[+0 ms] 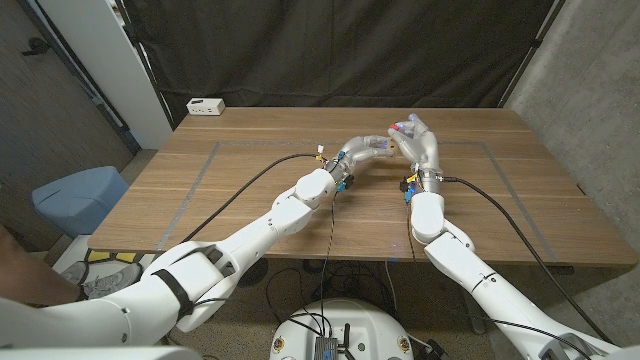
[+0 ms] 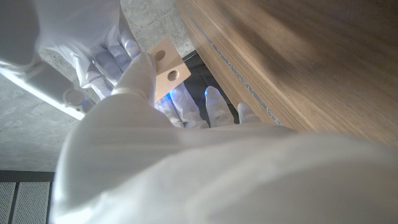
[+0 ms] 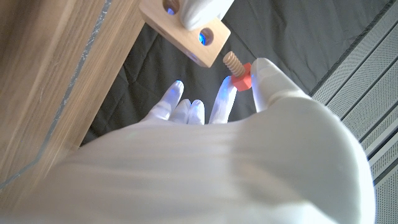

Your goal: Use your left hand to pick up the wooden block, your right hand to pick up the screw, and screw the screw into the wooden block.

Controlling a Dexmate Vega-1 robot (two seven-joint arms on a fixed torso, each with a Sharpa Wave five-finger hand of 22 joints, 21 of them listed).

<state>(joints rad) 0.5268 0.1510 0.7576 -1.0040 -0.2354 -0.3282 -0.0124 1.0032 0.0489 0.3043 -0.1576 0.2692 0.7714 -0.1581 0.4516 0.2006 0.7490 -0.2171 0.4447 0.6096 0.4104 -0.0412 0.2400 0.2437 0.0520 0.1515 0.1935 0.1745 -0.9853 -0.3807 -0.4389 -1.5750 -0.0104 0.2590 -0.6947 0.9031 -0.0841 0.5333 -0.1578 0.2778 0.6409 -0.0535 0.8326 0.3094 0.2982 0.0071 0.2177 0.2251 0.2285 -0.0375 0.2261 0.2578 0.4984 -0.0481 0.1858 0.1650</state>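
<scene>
While both arms reach in over the wooden table [image 1: 250,190], the two hands meet above its far middle, raised off the surface.

Left hand: the left hand [image 1: 372,148] pinches the wooden block [image 2: 168,70]; in the left wrist view a finger lies across the block's near end, and in the right wrist view a fingertip [image 3: 202,11] covers part of the block's face.

Wooden block: a pale, flat piece with round holes through its face, two showing in each wrist view; it is held in the air beyond the table's edge line as those views show it, not resting on the wood.

Right hand: the right hand [image 1: 415,135] holds the screw [image 3: 236,70] by its red head between the thumb and a finger; its other fingers [image 3: 168,102] reach forward, loosely apart.

Screw: a tan threaded shank on a red head, tilted with its tip aimed at the block's lower corner; the tip is just beside the block, apart from it, and not in a hole.

Hands together: in the head view they touch or nearly touch; which cannot be told.

Table extras: a white box [image 1: 206,106] sits at the far left corner, and grey tape lines [image 1: 205,170] mark a rectangle on the wood.
</scene>
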